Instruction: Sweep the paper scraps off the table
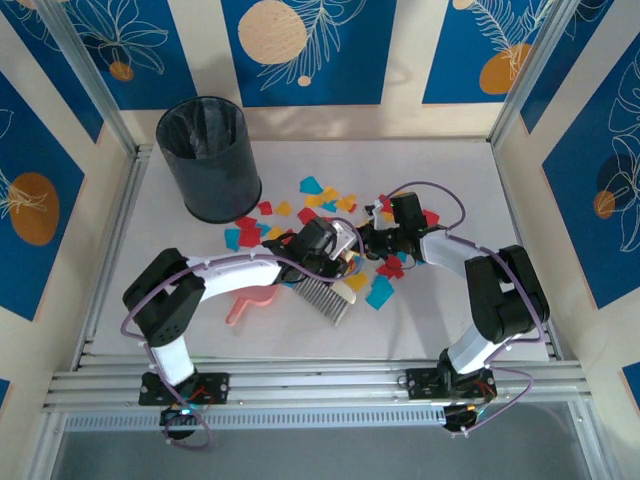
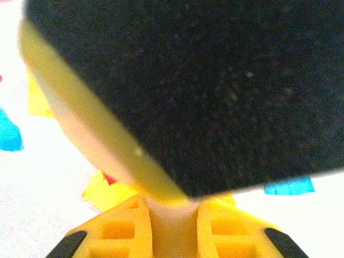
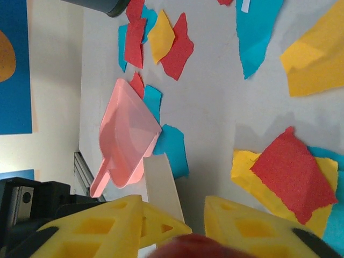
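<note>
Overhead: small torn red, yellow and cyan paper scraps lie flat and strewn mid-way across the white rectangular table, around both arms. Left wrist close-up: left gripper clamped on a cream-handled brush. Right wrist: right gripper narrow with a red blur between its fingers, grip undeterminable; pink plastic dustpan among the scraps.

Rear left: black bin blocks passage. Centre: paper scraps, pink dustpan and brush crowd the counter. Right rear corner and near middle strip: open counter.
</note>
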Controlling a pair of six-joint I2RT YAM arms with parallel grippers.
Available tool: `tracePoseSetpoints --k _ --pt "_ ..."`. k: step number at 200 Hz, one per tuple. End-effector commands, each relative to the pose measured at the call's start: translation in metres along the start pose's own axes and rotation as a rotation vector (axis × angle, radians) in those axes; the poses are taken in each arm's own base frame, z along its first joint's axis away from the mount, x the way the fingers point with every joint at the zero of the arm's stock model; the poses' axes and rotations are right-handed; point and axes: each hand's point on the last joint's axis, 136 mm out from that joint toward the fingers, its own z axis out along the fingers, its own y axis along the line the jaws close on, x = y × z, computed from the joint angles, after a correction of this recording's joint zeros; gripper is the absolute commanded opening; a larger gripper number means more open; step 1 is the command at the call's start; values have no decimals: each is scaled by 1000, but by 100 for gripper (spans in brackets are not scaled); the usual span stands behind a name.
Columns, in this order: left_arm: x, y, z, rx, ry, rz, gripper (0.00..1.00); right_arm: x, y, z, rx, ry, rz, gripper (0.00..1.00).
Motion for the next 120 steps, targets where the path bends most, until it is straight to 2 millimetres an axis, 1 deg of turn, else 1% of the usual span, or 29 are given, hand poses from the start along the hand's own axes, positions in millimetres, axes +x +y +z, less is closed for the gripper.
tracePoseSetpoints --k 1,15,21,35,51,68,78,88,102,120 --pt "-26 -14 -10 36 -70 21 10 -6 16 -1 -45 -1 -22 27" --pt "-25 -15 -11 43 -67 22 12 -9 16 -4 -38 -15 -20 17" --pt "-25 -16 -12 48 -65 20 14 -10 17 -5 -35 -22 -21 15" --pt "-24 -17 -15 56 -60 24 23 -13 16 -8 -26 -40 -19 10" --pt "-20 -18 -22 55 -52 27 34 -18 14 -14 -19 -64 -11 8" --pt "-15 -14 -33 29 -46 25 43 -24 13 -23 -17 -96 -4 6" --pt "-8 -9 -40 5 -33 24 49 -27 13 -29 -16 -112 -4 5" --pt "0 -5 -47 -15 -12 24 52 -30 12 -36 -13 -130 -2 2" --pt "15 6 -57 -75 29 12 53 -35 9 -47 -4 -154 2 1" --pt "41 25 -67 -167 100 -27 53 -38 5 -61 9 -187 5 0"
